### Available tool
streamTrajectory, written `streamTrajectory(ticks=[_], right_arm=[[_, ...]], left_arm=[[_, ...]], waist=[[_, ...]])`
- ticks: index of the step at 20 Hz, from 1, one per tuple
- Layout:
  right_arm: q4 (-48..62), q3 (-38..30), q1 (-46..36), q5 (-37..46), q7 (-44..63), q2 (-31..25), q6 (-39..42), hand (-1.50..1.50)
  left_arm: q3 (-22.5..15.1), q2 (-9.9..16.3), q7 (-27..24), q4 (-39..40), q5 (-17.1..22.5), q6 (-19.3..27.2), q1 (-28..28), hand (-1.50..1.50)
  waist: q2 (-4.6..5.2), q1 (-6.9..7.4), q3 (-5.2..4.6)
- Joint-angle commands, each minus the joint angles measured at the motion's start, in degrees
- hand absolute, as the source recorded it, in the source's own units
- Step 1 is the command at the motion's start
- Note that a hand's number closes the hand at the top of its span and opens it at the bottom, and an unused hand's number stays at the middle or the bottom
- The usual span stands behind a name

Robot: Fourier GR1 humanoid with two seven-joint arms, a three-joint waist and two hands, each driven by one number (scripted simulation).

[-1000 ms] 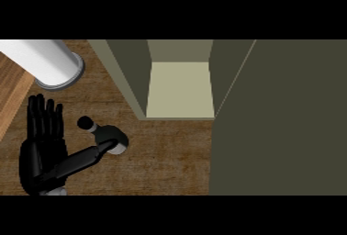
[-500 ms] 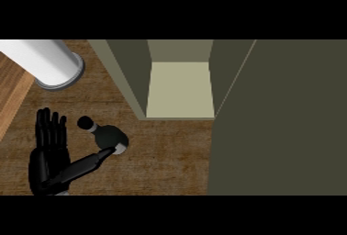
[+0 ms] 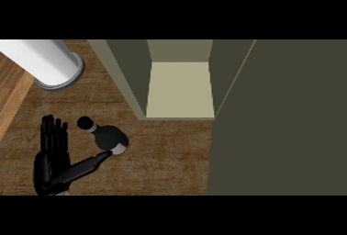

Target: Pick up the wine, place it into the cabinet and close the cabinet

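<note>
The wine bottle (image 3: 108,136) stands on the wooden counter at the lower left, seen from above: black cap, dark body, pale base. My left hand (image 3: 53,158) is just left of it, open with fingers straight and pointing away from me. Its thumb stretches right, and the tip meets the bottle's base. The fingers stay apart from the bottle's neck. The cabinet (image 3: 180,89) stands open at the top centre with a pale shelf inside. Its dark door (image 3: 278,119) is swung out and fills the right side. My right hand does not show.
A white cylinder with a grey rim (image 3: 47,62) stands at the upper left, beyond the bottle. The counter's left edge (image 3: 12,110) runs diagonally near my hand. Bare wood lies between the bottle and the cabinet's front.
My left hand has drawn back toward the view's lower edge, fingers still straight. The bottle has stayed in place, with the thumb still at its base.
</note>
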Motion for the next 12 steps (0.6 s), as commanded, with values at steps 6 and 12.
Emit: streamTrajectory(ticks=[6,12], right_arm=[[1.5,-1.6,2.5,-1.9,-4.2,0.1,2.6,-1.5],[-3.8,-2.2,3.7,-3.2,-0.3,-0.8,2.5,-1.5]], left_arm=[[3.0,-0.6,-8.2,13.7,2.0,-3.6,-4.7,-1.5],[4.8,0.2,-10.1,21.9,3.4,-6.1,-9.0,-1.5]], waist=[[0.03,-0.14,0.01],[0.01,-0.22,0.01]])
